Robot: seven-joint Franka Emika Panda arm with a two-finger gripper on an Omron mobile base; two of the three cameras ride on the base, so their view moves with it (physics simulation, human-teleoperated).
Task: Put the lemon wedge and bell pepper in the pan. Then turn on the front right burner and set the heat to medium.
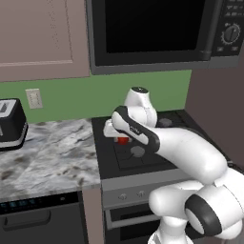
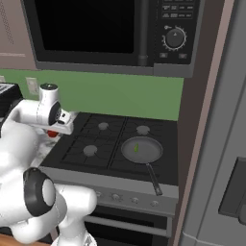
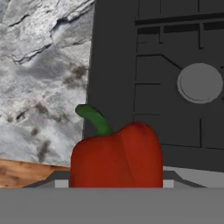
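**Hand view: red pepper between the jaws, above the stove's left edge**

Hand view has the bell pepper (image 3: 116, 155) closest, green stem up, sitting where the gripper (image 3: 116, 183) fingers rise; the jaws stand partly apart around it, seemingly gripping it. Below lie the marble counter (image 3: 39, 65) and the black cooktop (image 3: 175, 109) with one burner cap (image 3: 200, 83). Right base view: the pan (image 2: 141, 150) sits on the front right burner, handle toward the stove's front, the lemon wedge (image 2: 136, 148) inside it. Farther back, the green wall (image 2: 120, 96) and the microwave (image 2: 110, 33).
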